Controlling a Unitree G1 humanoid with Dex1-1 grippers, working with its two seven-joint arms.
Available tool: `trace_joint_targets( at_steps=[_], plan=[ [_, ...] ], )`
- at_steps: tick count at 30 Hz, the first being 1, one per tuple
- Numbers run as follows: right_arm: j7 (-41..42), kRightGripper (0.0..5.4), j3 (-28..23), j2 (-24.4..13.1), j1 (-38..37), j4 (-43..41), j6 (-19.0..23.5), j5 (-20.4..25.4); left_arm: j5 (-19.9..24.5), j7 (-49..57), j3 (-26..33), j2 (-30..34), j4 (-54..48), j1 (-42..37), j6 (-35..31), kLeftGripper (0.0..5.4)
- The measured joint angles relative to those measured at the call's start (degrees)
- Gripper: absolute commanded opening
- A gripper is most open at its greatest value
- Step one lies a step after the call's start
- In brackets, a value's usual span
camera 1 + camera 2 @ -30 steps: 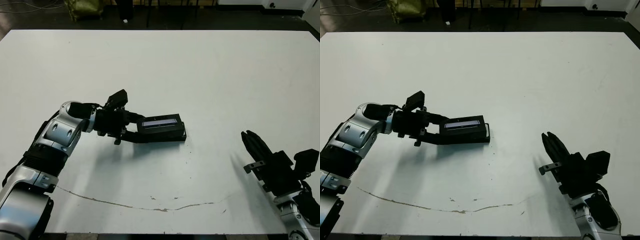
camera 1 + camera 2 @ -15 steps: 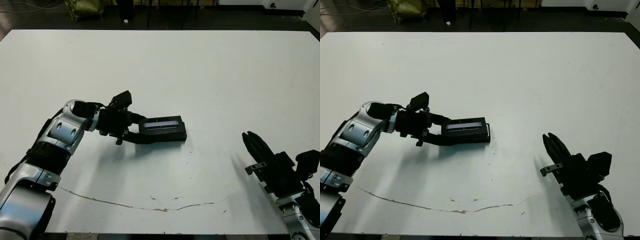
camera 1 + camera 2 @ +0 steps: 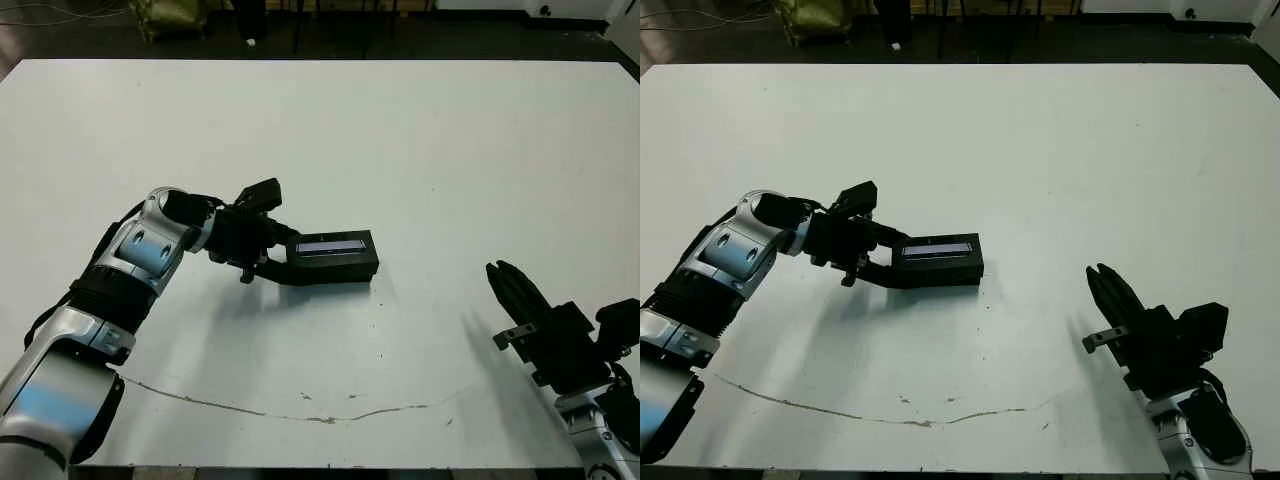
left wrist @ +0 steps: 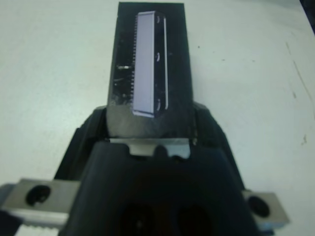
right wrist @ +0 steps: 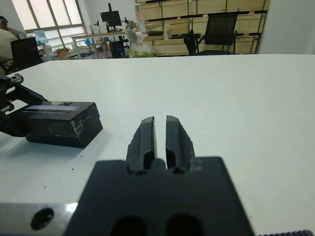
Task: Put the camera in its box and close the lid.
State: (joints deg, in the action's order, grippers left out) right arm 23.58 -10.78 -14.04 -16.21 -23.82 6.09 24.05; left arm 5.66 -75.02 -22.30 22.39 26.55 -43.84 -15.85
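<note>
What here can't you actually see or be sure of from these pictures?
- The camera: no view shows it; the lid covers the box.
- Left gripper fingertips: left wrist view, behind the box's end.
- Right arm: eye views, cut off by the bottom edge.
- Lid's small markings: too small to read.

The left arm, silver with black joints, reaches from the near left toward the middle and bends at the elbow. Its left gripper point(image 3: 280, 262) lies low and points right, with its two black fingers clamped on a black box with a pale strip point(image 3: 333, 258). The right gripper point(image 3: 508, 286) waits at the near right, its fingers pressed together and holding nothing.
</note>
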Motion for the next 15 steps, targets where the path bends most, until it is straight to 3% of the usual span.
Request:
trace_joint_targets(
  at_steps=[15],
  plan=[
    [1.22, 0.00, 0.18, -0.10, 0.29, 0.69, -0.38, -0.25, -1.73, -1.62, -0.27, -0.03, 2.73, -1.89, 0.01, 2.37]
  ],
)
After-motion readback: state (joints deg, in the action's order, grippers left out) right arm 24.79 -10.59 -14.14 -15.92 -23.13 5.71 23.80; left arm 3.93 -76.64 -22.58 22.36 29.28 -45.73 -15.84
